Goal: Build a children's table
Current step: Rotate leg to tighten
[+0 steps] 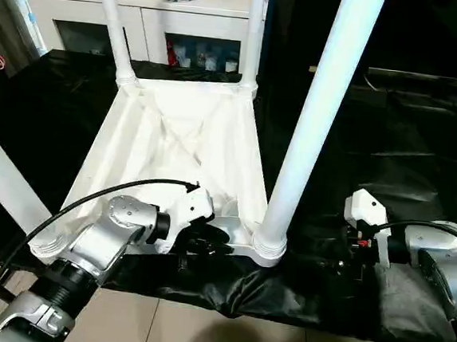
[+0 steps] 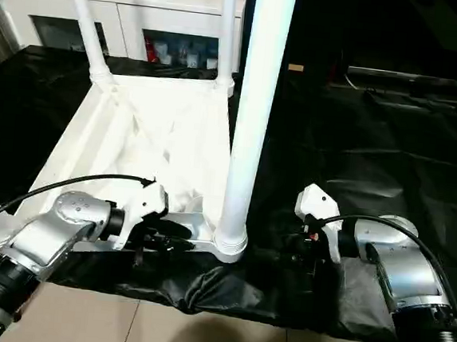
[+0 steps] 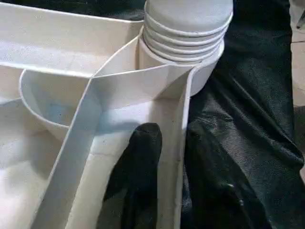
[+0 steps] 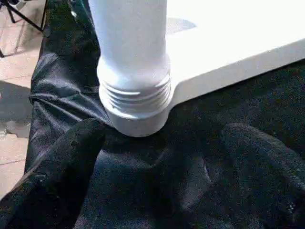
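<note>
Black left claw (image 1: 206, 245) pinches the tabletop (image 1: 178, 147) rim.

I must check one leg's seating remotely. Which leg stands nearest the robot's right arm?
On the black-draped table lies the upturned white tabletop. At its near corner beside the right end effector stands the nearest leg, looking thickest and rising out of view.

Both silver forearms reach inward, left gripper (image 1: 206, 245) closed over something, right gripper (image 4: 157, 157) spread wide apart.
</note>
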